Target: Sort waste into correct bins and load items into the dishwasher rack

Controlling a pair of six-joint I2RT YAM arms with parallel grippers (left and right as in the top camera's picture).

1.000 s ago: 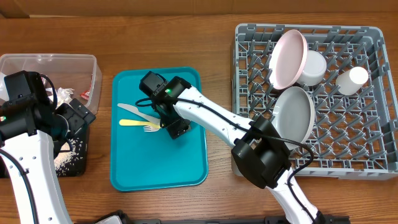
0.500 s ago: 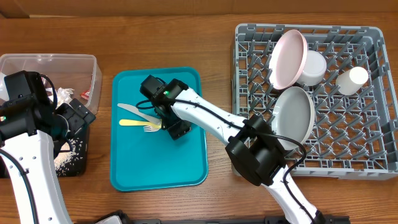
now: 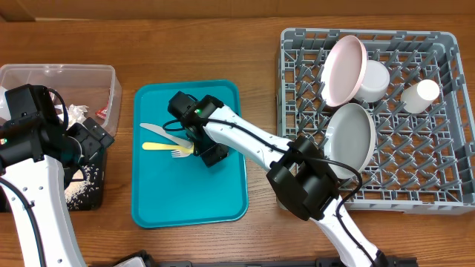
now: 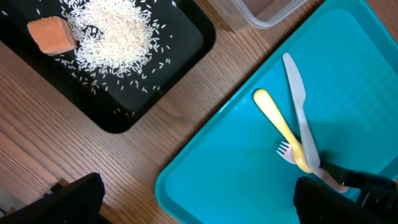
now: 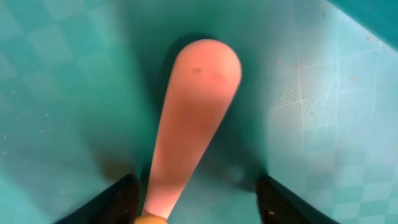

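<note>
On the teal tray (image 3: 194, 194) lie a grey knife (image 3: 158, 131), a yellow spoon (image 3: 156, 146) and a pale fork (image 3: 178, 153). My right gripper (image 3: 194, 151) is low over the fork's handle end. In the right wrist view the pinkish handle (image 5: 196, 112) runs between the open jaws (image 5: 196, 200), close to the left finger (image 5: 118, 199). My left gripper (image 4: 199, 199) hangs open and empty to the left of the tray, by the black bin (image 4: 124, 118) holding rice (image 4: 112, 34) and an orange cube (image 4: 51, 34). The rack (image 3: 445, 189) holds two plates (image 3: 343, 70), a bowl (image 3: 376, 80) and a cup (image 3: 425, 93).
The clear tub (image 3: 59, 72) with crumpled white waste stands at the far left, the black tray (image 3: 87, 199) in front of it. My right arm stretches across from the rack's front left corner to the teal tray.
The right jaws have drawn closer together around the fork handle, and the right arm's elbow has shifted slightly left. The left arm has stayed still.
</note>
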